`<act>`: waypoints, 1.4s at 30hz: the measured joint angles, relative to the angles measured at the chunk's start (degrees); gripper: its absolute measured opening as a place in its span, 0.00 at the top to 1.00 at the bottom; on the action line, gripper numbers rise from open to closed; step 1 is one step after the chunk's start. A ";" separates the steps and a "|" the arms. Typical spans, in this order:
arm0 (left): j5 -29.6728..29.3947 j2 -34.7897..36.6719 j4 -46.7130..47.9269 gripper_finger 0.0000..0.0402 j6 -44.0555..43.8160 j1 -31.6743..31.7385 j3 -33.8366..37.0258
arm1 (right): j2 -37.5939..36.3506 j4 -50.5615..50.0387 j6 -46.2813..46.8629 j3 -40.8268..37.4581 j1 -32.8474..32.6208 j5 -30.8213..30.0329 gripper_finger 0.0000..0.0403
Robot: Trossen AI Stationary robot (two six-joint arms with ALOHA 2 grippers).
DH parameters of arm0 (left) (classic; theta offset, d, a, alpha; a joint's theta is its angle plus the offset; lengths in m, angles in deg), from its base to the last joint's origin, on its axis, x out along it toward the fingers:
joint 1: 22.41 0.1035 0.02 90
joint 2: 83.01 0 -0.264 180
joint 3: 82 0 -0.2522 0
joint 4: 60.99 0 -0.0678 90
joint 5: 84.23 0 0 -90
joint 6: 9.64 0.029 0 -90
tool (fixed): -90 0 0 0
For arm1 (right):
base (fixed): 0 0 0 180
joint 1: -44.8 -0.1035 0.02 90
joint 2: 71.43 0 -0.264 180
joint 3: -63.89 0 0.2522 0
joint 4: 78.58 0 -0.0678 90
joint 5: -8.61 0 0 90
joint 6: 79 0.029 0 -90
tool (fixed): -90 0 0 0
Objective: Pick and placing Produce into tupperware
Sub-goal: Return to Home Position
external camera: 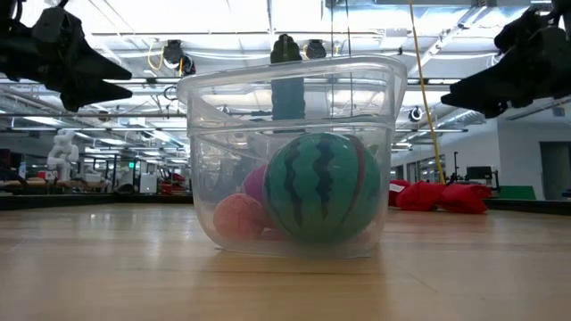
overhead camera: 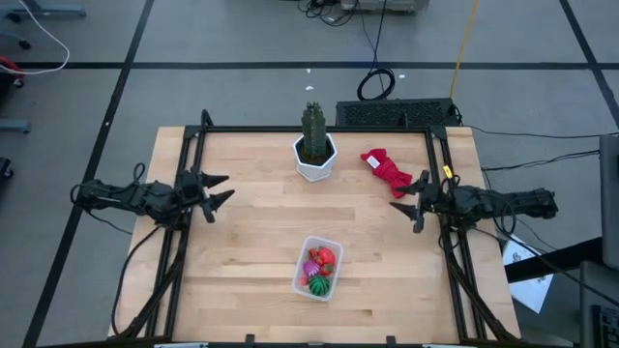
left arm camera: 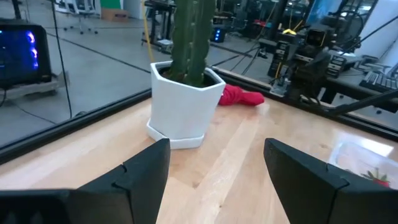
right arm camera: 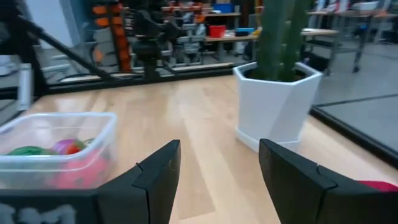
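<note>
This was a robotics lab or research workshop, not a home: a wooden table ringed by a black metal frame stood on a grey floor marked with dark tape lines, with the left arm and right arm mounted at its 2 sides. Loose cables and a black panel lay behind it, while a glowing monitor, benches stacked with equipment and rows of ceiling lights filled the open hall beyond
</note>
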 joint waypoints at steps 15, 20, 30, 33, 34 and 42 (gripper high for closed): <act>3.33 -0.02 -4.92 0.34 3.49 0.00 0.00 | 0.00 0.92 -1.54 -0.02 2.79 13.81 0.48; 3.76 -0.02 -4.62 0.34 3.73 0.00 0.00 | 0.00 1.36 -1.57 -1.07 2.77 15.40 0.48; 3.81 -0.04 -4.48 0.34 1.97 0.00 0.00 | 0.02 14.06 0.66 -7.04 2.74 19.79 0.48; 3.87 -0.04 -3.22 0.34 0.72 0.00 0.00 | 0.02 14.36 3.09 -7.08 2.74 19.79 0.48; 3.88 -0.04 -2.91 0.34 0.70 0.00 0.00 | 0.02 14.45 3.82 -7.08 2.74 19.79 0.48; 3.73 -0.04 -1.61 0.34 2.40 0.00 0.00 | 0.02 17.14 3.16 -7.15 2.74 19.73 0.48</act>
